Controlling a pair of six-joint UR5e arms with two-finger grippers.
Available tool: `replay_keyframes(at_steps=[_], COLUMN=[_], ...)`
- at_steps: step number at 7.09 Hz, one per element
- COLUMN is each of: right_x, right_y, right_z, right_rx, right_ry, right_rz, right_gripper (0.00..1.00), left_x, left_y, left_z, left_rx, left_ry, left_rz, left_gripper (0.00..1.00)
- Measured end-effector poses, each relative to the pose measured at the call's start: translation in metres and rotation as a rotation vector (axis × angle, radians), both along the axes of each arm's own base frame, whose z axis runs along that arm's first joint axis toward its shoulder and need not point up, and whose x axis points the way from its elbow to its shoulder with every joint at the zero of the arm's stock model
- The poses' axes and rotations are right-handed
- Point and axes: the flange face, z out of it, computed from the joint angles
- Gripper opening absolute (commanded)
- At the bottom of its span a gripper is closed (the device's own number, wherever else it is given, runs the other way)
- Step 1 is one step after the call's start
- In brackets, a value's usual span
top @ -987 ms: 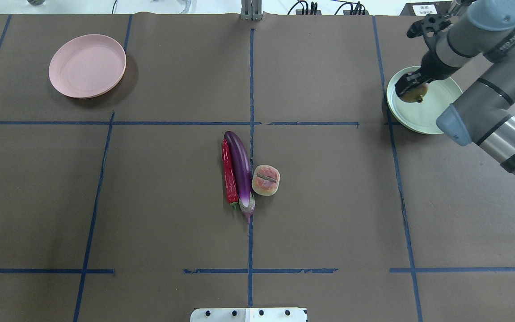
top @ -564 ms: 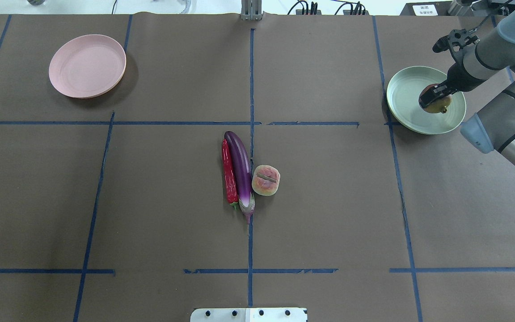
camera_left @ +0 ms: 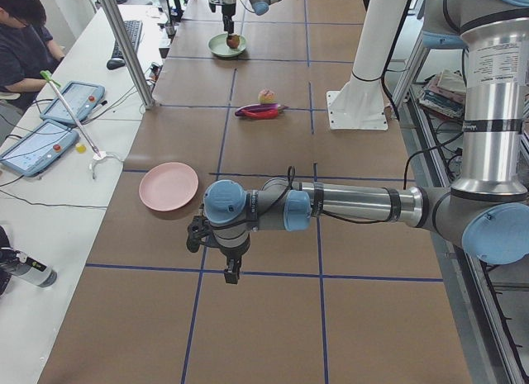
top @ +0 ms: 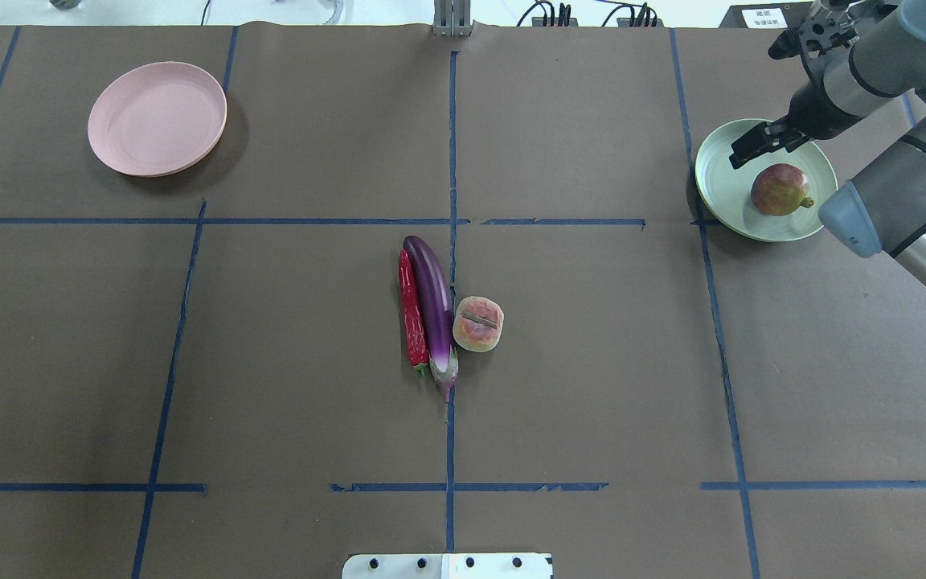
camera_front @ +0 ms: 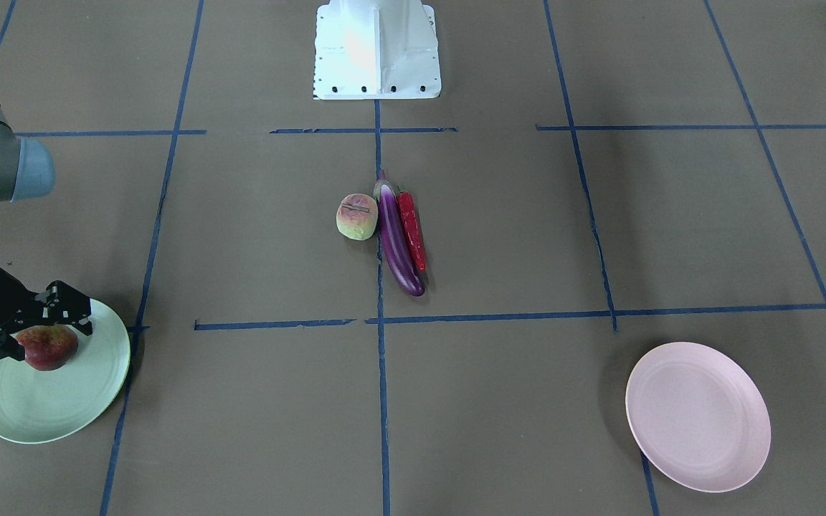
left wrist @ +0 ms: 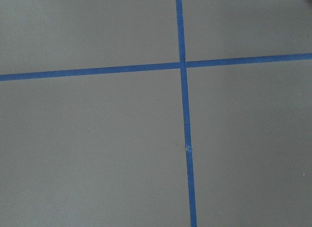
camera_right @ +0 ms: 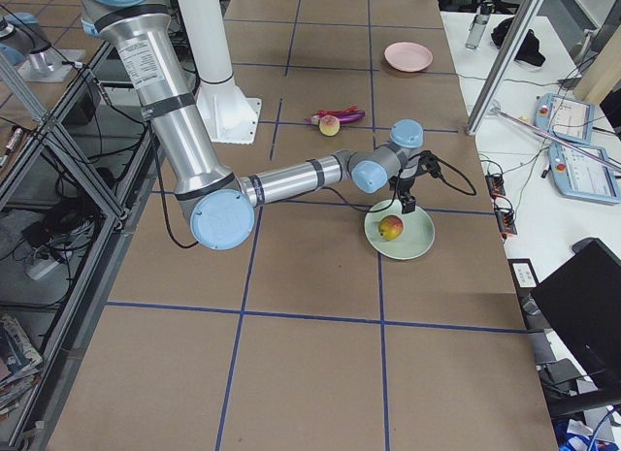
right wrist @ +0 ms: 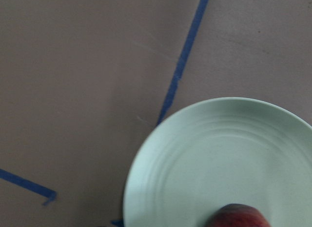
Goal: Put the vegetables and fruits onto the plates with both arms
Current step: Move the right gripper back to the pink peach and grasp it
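Observation:
The pomegranate (top: 780,190) lies on the pale green plate (top: 724,181) at the far right, free of any grip. My right gripper (top: 748,149) is open and empty, raised over the plate's far-left rim, a little apart from the fruit. The right wrist view shows the plate (right wrist: 219,158) and the pomegranate's top (right wrist: 239,216). The eggplant (top: 435,305), the chili (top: 411,310) and the peach (top: 478,324) lie side by side at the table's middle. The pink plate (top: 157,118) is bare at the far left. My left gripper (camera_left: 230,272) shows only in the exterior left view; it is empty, but I cannot tell whether it is open.
Blue tape lines cross the brown table cover. The white base block (top: 447,565) stands at the near edge. In the exterior left view a person (camera_left: 25,37) sits beside the table with tablets (camera_left: 37,144) and a metal post (camera_left: 124,45).
My right gripper opened and let go of the pomegranate, which now rests on the green plate. The gripper moved back toward the plate's far-left rim.

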Motion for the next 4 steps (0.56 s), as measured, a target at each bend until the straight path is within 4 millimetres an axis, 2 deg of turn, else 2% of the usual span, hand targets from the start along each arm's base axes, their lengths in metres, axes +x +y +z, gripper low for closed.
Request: replay_keyframes(at_steps=[1,2,4], right_x=[-0.018,-0.056,-0.165], right_y=[0.010,0.030,0.098], right_z=[-0.047,-0.094,-0.167], right_rx=[-0.051,-0.101,-0.169], right_ry=[-0.023,-0.034,-0.043], right_rz=[0.036,0.081,0.184], right_gripper=[1.00,1.00,1.00], left_x=[0.000,0.000,0.000], left_y=[0.000,0.000,0.000], left_z=[0.000,0.000,-0.001], left_rx=[0.000,0.001,0.001], left_ry=[0.000,0.000,0.000], left_rz=[0.000,0.000,0.000], left_gripper=[1.00,1.00,1.00])
